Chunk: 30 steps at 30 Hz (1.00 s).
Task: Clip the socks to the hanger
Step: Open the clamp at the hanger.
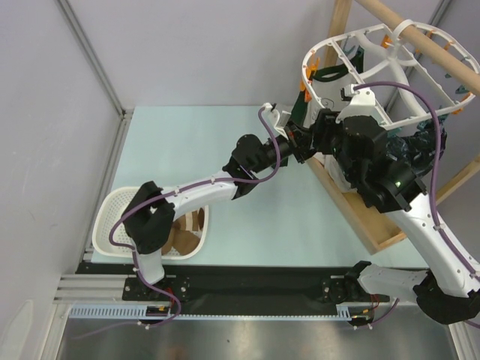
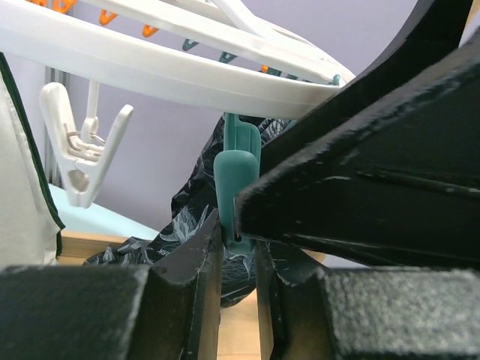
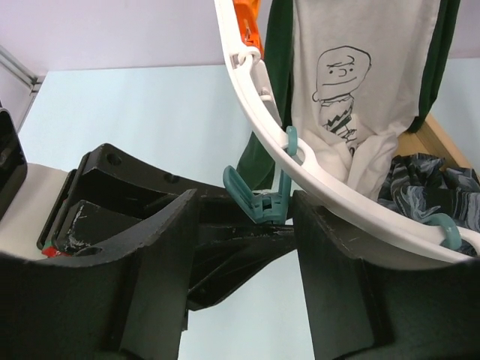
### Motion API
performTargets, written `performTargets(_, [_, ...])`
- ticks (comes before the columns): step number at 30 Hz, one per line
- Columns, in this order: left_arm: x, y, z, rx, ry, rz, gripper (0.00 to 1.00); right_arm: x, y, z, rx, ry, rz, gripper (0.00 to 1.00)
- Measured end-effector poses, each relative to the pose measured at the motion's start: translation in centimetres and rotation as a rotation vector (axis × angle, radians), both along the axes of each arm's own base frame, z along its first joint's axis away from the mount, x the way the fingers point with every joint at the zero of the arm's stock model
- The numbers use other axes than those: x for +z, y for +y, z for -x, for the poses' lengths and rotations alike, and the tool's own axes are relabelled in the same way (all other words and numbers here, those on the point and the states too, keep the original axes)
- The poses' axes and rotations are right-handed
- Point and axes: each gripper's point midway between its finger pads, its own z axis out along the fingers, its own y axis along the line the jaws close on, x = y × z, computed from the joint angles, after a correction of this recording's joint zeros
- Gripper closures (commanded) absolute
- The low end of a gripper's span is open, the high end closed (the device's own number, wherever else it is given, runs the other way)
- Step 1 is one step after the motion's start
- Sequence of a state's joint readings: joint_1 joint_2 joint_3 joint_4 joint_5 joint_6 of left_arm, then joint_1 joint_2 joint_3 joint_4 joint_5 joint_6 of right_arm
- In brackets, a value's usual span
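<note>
The brown striped socks [image 1: 187,234] lie in the white basket [image 1: 112,217] at the near left, far from both grippers. The white hanger [image 1: 339,37] hangs from a wooden rod at the back right; its rim also shows in the left wrist view [image 2: 150,56] and the right wrist view [image 3: 330,191]. My left gripper [image 2: 238,225] reaches under the rim and is shut on a teal clip [image 2: 238,180] hanging there. My right gripper [image 3: 244,196] is open, its fingers on either side of the same teal clip [image 3: 259,201]. Neither gripper holds a sock.
A white cartoon-print cloth with dark green edges [image 3: 274,75] and a dark patterned cloth [image 3: 427,180] hang from the hanger. A white clip [image 2: 82,165] and orange clips [image 1: 305,84] sit on the rim. A wooden frame [image 1: 360,217] stands under it.
</note>
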<state>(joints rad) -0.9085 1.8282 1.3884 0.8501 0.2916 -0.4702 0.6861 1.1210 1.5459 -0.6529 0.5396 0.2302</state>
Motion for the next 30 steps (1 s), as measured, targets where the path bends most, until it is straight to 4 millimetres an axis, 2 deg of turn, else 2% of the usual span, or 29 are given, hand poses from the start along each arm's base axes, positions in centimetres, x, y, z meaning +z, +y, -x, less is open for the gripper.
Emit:
performTargets(4, [0.0,0.0,-0.1,0.003,0.002,0.001,1.0,-0.1,0.2,-0.6,-0.015,-0.01,-0.001,0.44])
performTargets(5, [0.0,0.0,-0.1,0.004,0.002,0.001,1.0,-0.2,0.1,-0.7,-0.021,-0.013,-0.001,0.49])
performTargets(7, [0.0,0.1,-0.2,0.008,0.004,0.001,1.0,-0.5,-0.1,-1.1,-0.04,-0.015,0.004,0.53])
performTargets(10, [-0.1,0.1,-0.2,0.011,0.007,-0.001,1.0,-1.1,-0.6,-1.6,-0.065,-0.018,0.007,0.67])
performTargets(11, [-0.2,0.1,-0.3,0.014,0.01,-0.002,1.0,-1.2,-0.7,-1.8,-0.071,-0.019,0.005,0.8])
performTargets(13, [-0.4,0.2,-0.5,0.021,0.016,-0.007,1.0,-1.4,-1.2,-2.1,-0.089,-0.024,0.002,0.96])
performTargets(14, [-0.5,0.2,-0.6,0.023,0.018,-0.009,1.0,-1.4,-1.3,-2.1,-0.093,-0.025,-0.005,1.0])
performTargets(17, [-0.8,0.2,-0.6,0.026,0.027,-0.018,0.65,-1.7,-1.7,-2.1,-0.093,-0.023,-0.024,1.0])
performTargets(18, [-0.9,0.3,-0.6,0.027,0.031,-0.021,0.47,-1.8,-1.7,-2.1,-0.085,-0.02,-0.031,1.0])
performTargets(19, [-1.2,0.5,-0.4,0.025,0.035,-0.028,0.4,-1.8,-2.0,-2.2,-0.094,-0.02,-0.031,1.0])
performTargets(20, [-1.4,1.0,-0.3,0.024,0.048,-0.034,0.23,-1.8,-2.3,-2.3,-0.103,-0.021,-0.032,1.0])
performTargets(21, [-1.7,1.5,0.0,0.023,0.06,-0.047,0.16,-1.8,-2.8,-2.5,-0.115,-0.019,-0.032,1.0])
performTargets(23, [-2.1,3.2,0.7,0.023,0.092,-0.068,0.1,-2.0,-3.4,-2.7,-0.133,-0.015,-0.034,1.0])
performTargets(26, [-1.4,6.6,1.8,0.055,0.118,-0.096,0.11,-2.1,-4.0,-3.0,-0.138,-0.01,-0.042,1.0])
performTargets(30, [1.2,13.1,3.6,0.18,0.19,-0.126,0.16,-2.4,-4.3,-3.0,-0.125,0.007,-0.044,1.0])
